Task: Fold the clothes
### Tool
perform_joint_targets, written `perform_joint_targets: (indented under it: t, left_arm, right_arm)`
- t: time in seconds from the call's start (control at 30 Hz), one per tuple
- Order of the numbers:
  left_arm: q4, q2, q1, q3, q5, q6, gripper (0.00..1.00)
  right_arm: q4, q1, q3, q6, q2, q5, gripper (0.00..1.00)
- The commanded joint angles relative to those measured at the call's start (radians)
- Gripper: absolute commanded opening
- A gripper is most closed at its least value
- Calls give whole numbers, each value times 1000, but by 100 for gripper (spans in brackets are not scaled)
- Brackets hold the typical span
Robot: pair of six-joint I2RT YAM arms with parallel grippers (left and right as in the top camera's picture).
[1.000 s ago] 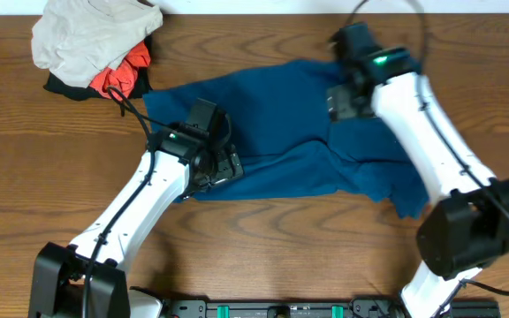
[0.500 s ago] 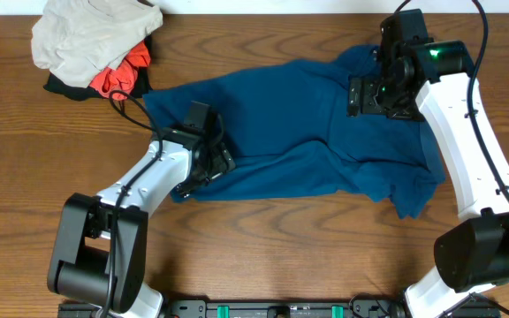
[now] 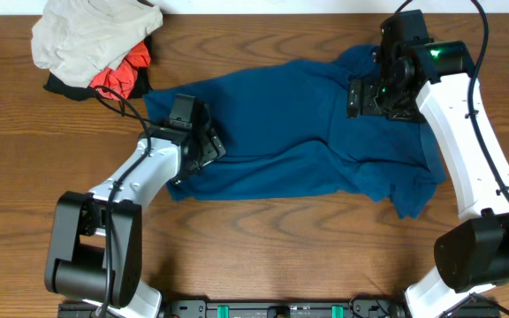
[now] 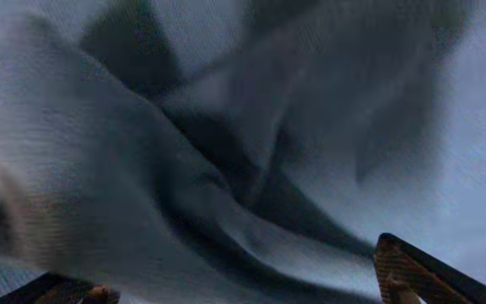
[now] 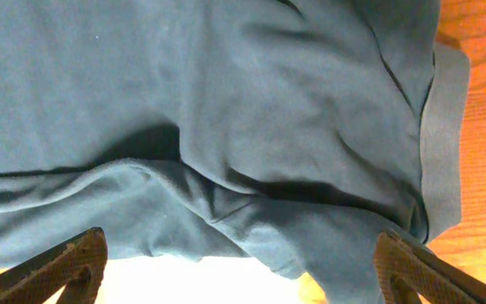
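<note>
The clothes, one teal-blue shirt (image 3: 290, 132), lie crumpled and spread across the middle of the wooden table. My left gripper (image 3: 201, 144) hovers low over the shirt's left part; in the left wrist view the cloth (image 4: 226, 143) fills the frame and the fingers (image 4: 403, 270) stand wide apart, open (image 4: 243, 283). My right gripper (image 3: 371, 95) is over the shirt's upper right part. Its wrist view shows the shirt (image 5: 226, 110) with a ribbed hem (image 5: 441, 143) at the right, and the gripper (image 5: 241, 257) open with the cloth's edge between the spread fingers.
A pile of other garments sits at the back left corner: pale beige (image 3: 91, 35) on top, orange-red (image 3: 122, 75) and black (image 3: 64, 87) beneath. Bare wooden table (image 3: 263, 247) lies in front of the shirt. The table's far edge runs along the top.
The right arm moved slightly to the right over the shirt's upper right part, then held still. The left gripper slid up and left along the shirt's left part.
</note>
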Motion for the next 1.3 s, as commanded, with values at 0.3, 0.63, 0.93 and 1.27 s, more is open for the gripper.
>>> perform_joint_targets:
  t: [0.3,0.63,0.93,1.27]
  left_arm:
    - [103,14,108,6,-209,232,93]
    - [-147,-281,109,23,-193,245,93]
    - [-425,-400,85,0,205,245,92]
    - [-315,-311,-7,-85,247,245,92]
  right_arm:
    - [-10,-5,20,-13,-38,-5,99]
    - [-114,2,19,-84,-229,-106,99]
    - [-272,15,-129,46,-244,-188,99]
    - [-164,6,-425,381,-304,-147,99]
